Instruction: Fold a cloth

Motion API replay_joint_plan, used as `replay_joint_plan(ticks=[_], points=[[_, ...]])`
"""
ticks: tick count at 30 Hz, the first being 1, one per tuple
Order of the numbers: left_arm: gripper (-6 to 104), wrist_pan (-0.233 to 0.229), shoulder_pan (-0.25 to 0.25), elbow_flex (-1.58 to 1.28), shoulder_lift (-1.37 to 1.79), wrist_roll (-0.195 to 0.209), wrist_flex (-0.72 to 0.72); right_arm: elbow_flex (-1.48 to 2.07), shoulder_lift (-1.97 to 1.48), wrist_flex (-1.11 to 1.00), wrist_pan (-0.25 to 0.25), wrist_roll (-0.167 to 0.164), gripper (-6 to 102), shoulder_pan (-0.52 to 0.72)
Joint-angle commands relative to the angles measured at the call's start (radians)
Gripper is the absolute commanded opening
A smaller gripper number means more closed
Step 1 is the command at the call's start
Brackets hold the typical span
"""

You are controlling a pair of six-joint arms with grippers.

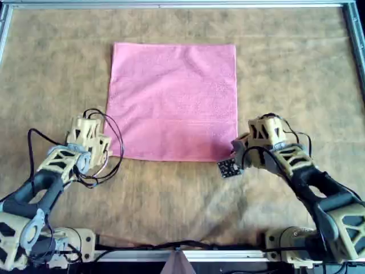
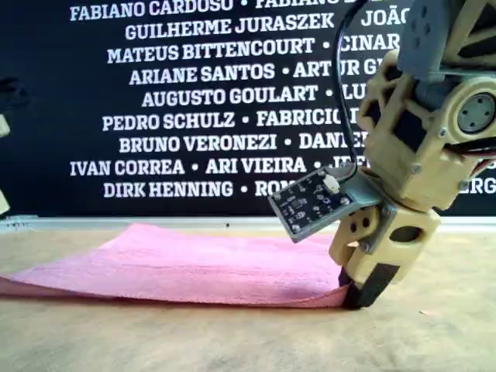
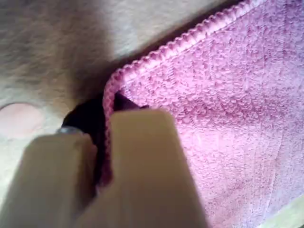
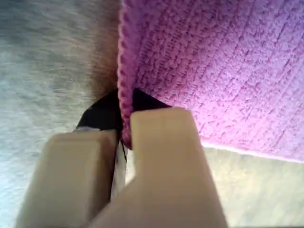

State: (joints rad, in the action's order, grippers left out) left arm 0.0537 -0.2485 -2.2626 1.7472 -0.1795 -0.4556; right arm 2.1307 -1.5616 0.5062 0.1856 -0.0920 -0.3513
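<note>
Overhead, cloth: pink cloth (image 1: 174, 97) lies spread flat in the middle of the tan surface (image 1: 57, 68), roughly square.
Overhead, arms: one arm (image 1: 51, 171) reaches the cloth's near corner on this view's left; the other arm (image 1: 302, 171) reaches the near corner on the right. Cannot tell which is first or second.
Overhead, board: small dark circuit board (image 1: 228, 167) sticks out beside the right-hand arm's tip.
Exterior, cloth: lies low on the surface, its near corner on the exterior view's right caught in an arm's dark fingertips (image 2: 370, 285), right at surface level.
Exterior, backdrop: black wall (image 2: 194, 101) printed with white names.
First wrist, pincer: my first pincer (image 3: 102, 142) is clamped tight on a cloth corner, the hemmed edge running between the jaws.
Second wrist, pincer: my second pincer (image 4: 124, 128) is likewise closed on a cloth corner, hem pinched between the jaws, fabric spreading away from it.
</note>
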Motion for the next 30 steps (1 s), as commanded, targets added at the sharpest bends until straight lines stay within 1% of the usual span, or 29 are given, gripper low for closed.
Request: replay_joint_plan(ticks=[1, 8, 12, 15, 16, 19, 23, 30], points=[[-1, -0.002, -0.020, -0.002, 0.057, -0.006, -0.002, 0.003, -0.100, -0.029, -0.006, 0.003, 4, 0.012], [-1, -0.002, -0.020, 0.020, 0.057, -0.005, 0.000, -0.026, -0.127, -0.049, -0.006, 0.017, 4, 0.011], [-1, -0.002, -0.020, 0.058, 0.057, -0.006, 0.020, -0.077, -0.110, -0.051, -0.006, 0.017, 4, 0.012], [-1, -0.002, -0.020, 0.163, 0.038, -0.006, 0.021, -0.156, -0.087, -0.051, -0.006, 0.009, 4, 0.014], [-1, -0.011, -0.018, 0.204, 0.035, 0.005, 0.021, -0.184, -0.077, -0.052, -0.006, 0.009, 4, 0.012], [-1, -0.017, -0.008, 0.311, 0.009, 0.009, 0.021, -0.296, -0.032, -0.052, -0.006, 0.005, 4, 0.012], [-1, -0.017, -0.008, 0.466, -0.132, -0.005, 0.021, -0.479, 0.081, -0.052, -0.006, 0.003, 4, 0.014], [-1, -0.017, -0.003, 0.833, -0.408, -0.006, 0.021, -0.871, 0.370, -0.052, -0.006, 0.002, 4, 0.014]])
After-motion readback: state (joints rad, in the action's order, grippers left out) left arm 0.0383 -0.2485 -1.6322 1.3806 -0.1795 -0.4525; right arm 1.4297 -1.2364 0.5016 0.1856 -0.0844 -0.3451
